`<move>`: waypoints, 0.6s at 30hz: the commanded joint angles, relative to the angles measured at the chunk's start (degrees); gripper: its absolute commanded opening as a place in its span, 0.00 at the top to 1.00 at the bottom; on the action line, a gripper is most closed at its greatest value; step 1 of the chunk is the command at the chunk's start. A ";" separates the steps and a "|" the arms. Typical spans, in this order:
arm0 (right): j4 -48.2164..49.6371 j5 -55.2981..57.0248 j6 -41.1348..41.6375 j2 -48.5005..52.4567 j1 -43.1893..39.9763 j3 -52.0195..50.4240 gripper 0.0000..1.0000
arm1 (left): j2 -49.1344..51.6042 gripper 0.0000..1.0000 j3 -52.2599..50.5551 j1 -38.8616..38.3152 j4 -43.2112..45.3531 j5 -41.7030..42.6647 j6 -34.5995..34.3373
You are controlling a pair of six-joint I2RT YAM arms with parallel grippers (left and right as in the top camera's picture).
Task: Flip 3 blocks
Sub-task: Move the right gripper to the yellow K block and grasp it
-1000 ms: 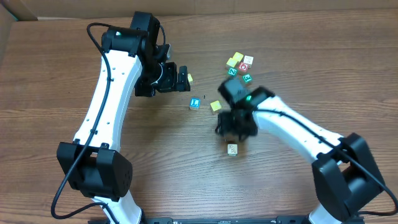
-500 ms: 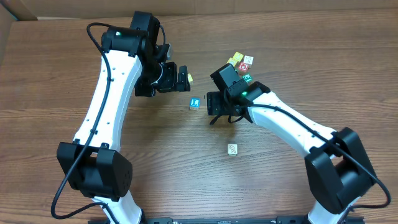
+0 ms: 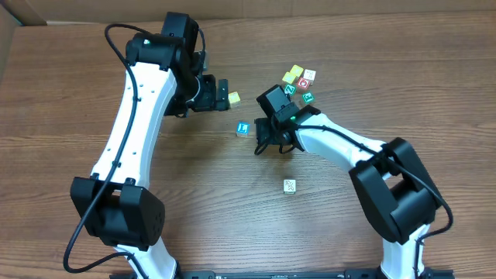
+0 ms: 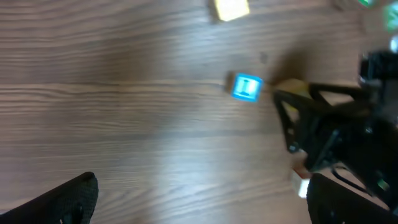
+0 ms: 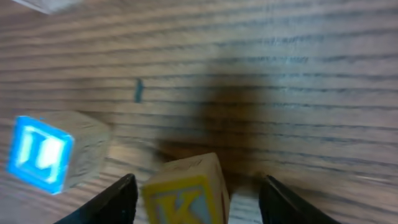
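- A brown wood-grain bench point(image 3: 93, 155) seen from above, with two white arms reaching over it.
- The right tool point(image 3: 271, 145) points down at mid-bench. Its jaws are partly open, one on each side of the pale yellow block point(image 5: 186, 190).
- A gap shows between that block and one jaw, so it is not clamped. The block sits on the bench.
- The blue block point(image 3: 242, 129) sits just beside the right tool, its printed face up.
- The cream block point(image 3: 289, 186) lies alone nearer the front edge, well apart from the other two.
- The left tool point(image 4: 202, 193) hangs wide open with nothing in it. A brighter yellow cube point(image 3: 234, 98) rests on the bench just beside it.
- A cluster of cubes point(image 3: 301, 81), some marked green or red, lies behind the right tool.
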 commanded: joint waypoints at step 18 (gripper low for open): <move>-3.72 2.34 -9.03 -1.44 0.26 4.22 0.57 | 0.46 0.00 0.09 2.89 2.34 -5.46 -2.45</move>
